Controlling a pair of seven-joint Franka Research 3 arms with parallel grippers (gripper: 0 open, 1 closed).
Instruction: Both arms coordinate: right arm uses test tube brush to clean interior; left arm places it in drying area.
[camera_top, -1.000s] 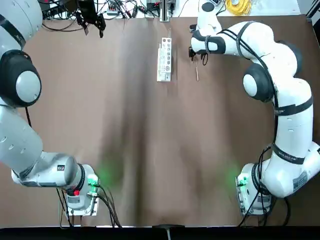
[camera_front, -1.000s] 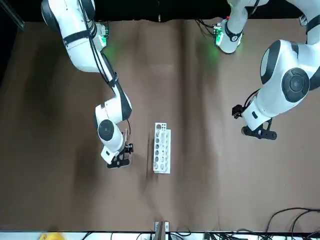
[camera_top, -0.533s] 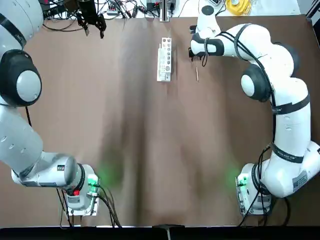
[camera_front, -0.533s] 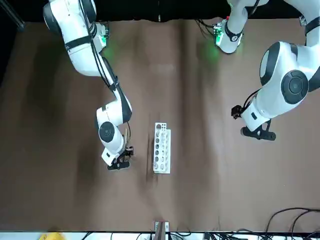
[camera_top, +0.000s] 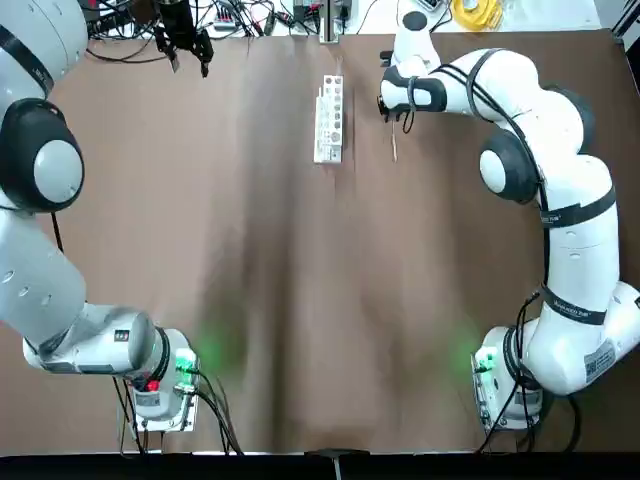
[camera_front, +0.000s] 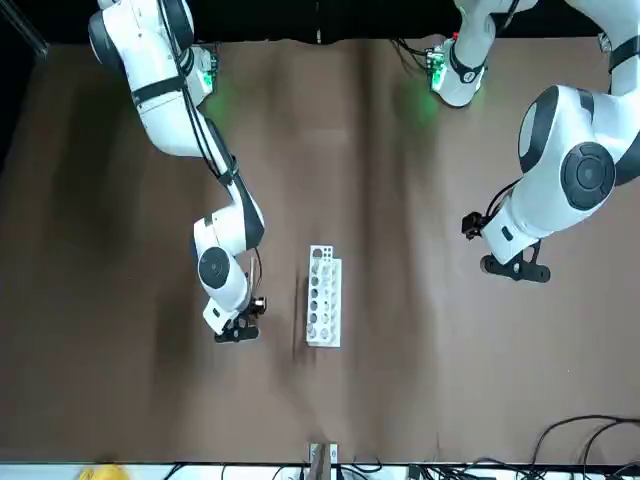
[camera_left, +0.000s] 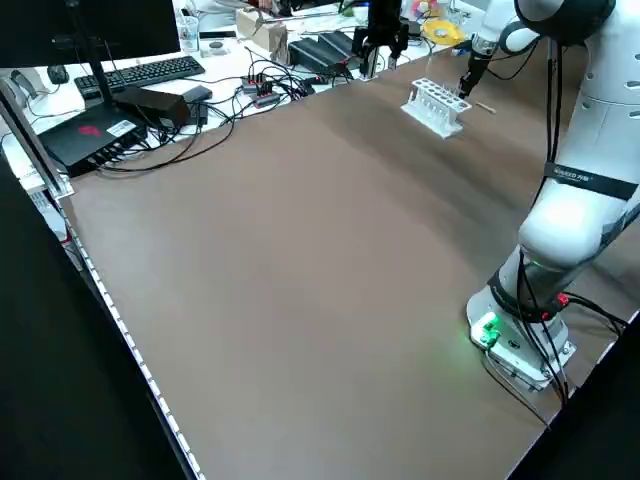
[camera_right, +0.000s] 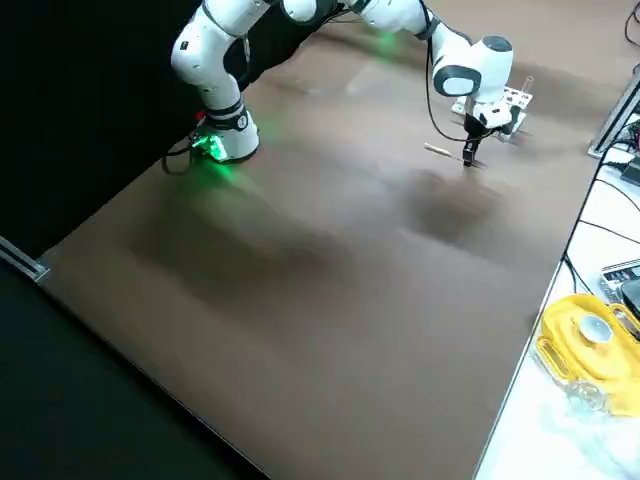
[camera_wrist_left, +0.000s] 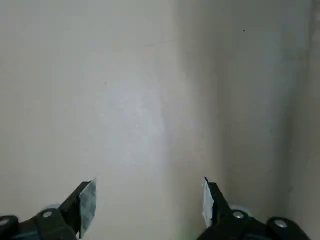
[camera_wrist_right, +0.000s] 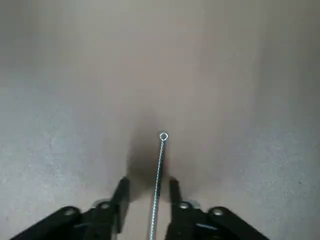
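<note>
Two arms: both white ones are reaching from the near edge out over the brown counter (camera_top: 300, 300), and we're watching each side.
Right hand: it's hovering (camera_wrist_right: 149, 182) low over the far right part of the counter, pointing down, right by the brush.
Right fingers: they're standing spread, one on either side of the brush's line, pinching nothing.
Brush: the thin twisted wire (camera_wrist_right: 157, 190) is lying on the counter, its small ring end showing out past the fingertips in the right wrist view.
Left hand: over at the far left, this one is hanging (camera_wrist_left: 149, 184) above the counter, well apart from the rack.
Left fingers: wide apart, they're holding nothing, with bare counter showing between them.
Rack: the white holed block (camera_top: 330, 120) is sitting between the two hands, nearer the right one, its long side running away from the robot.
Beyond the edge: a monitor (camera_left: 90, 40), a keyboard (camera_left: 150, 72) and tangled black cables (camera_left: 250, 95) are filling the white desk; a yellow tray (camera_right: 590, 350) is resting farther along, towards the robot's right.
</note>
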